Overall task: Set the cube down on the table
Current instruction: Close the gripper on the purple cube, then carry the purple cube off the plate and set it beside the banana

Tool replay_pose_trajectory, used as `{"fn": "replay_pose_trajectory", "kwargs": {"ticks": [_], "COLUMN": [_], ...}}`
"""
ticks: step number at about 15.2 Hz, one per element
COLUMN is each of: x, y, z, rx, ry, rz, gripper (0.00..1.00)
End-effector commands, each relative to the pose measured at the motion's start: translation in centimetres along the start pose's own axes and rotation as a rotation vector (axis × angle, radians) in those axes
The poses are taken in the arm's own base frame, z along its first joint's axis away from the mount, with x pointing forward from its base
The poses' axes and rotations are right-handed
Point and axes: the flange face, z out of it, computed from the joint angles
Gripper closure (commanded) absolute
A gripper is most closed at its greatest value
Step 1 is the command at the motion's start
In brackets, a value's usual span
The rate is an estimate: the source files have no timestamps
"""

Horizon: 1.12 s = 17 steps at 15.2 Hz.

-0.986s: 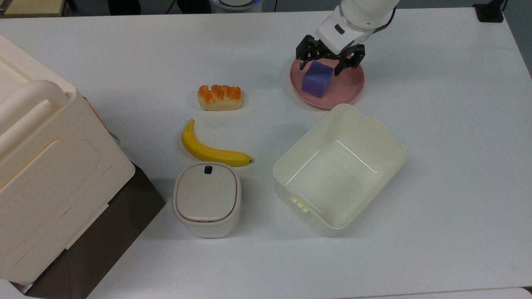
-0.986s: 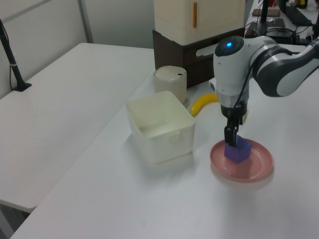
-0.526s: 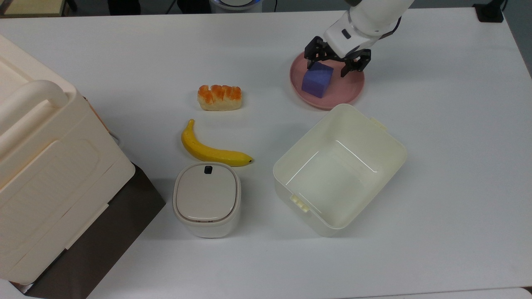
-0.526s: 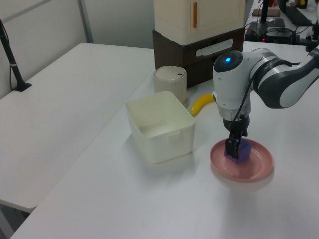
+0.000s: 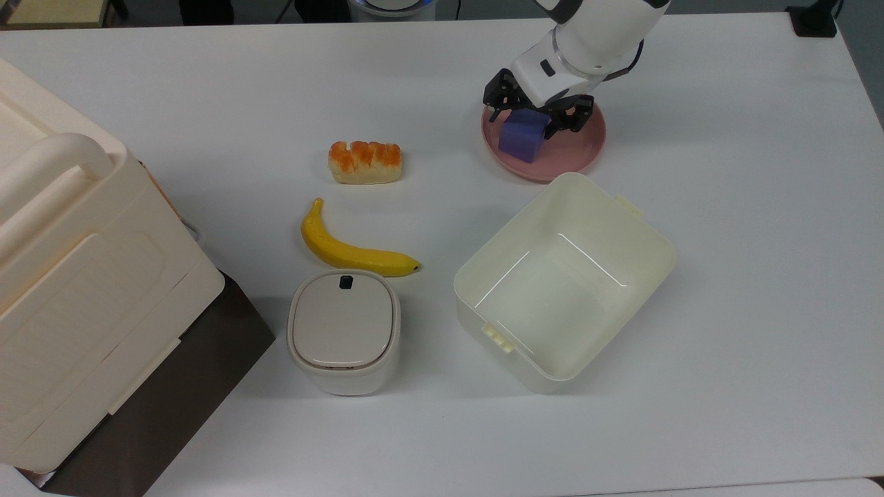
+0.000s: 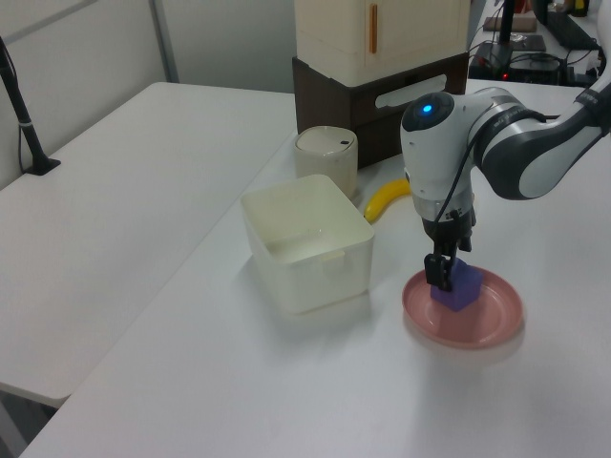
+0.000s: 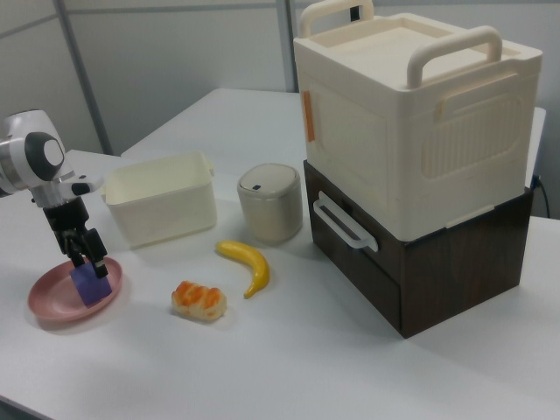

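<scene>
Now the tool (image 5: 532, 116) is open wide around the cube (image 5: 522, 135) — wide a moment ago too — cube sitting on the pink plate (image 5: 581, 153), lift to the counter (image 5: 746, 207) coming next.

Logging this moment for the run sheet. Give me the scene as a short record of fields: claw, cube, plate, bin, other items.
claw: open around the cube, over the plate
cube: purple-blue, between the open fingers, on the pink plate
plate: round, pink, on the table
bin: cream, open, nothing inside
other items: bread piece, banana, lidded canister
</scene>
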Motion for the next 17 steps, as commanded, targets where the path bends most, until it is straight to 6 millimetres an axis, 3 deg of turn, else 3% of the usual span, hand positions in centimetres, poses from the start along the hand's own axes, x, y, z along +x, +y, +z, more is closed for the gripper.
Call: {"fn": "replay_pose_trajectory", "kwargs": {"ticks": [1, 4, 5, 6, 8, 9, 10, 12, 15, 17], "x": [-1.3, -1.7, -1.8, -1.8, -1.6, -1.5, -1.2, 0.4, 2.2, 4.6], "y": [-0.1, -0.1, -0.1, -0.1, -0.2, -0.2, -0.1, 1.1, 2.8, 5.9], "z": [1.7, 2.6, 2.8, 2.8, 2.7, 2.5, 2.1, -0.5, -3.9, -5.1], "rx": [-0.061, -0.082, -0.083, -0.083, -0.075, -0.071, -0.065, -0.028, 0.018, 0.04], "ry": [0.027, 0.025, 0.022, 0.022, 0.027, 0.031, 0.036, 0.061, 0.105, 0.117], "rz": [0.071, 0.092, 0.092, 0.094, 0.096, 0.098, 0.105, 0.142, 0.19, 0.26], "gripper": [0.0, 0.0, 0.06, 0.19, 0.59, 0.73, 0.81, 0.87, 0.87, 0.87]}}
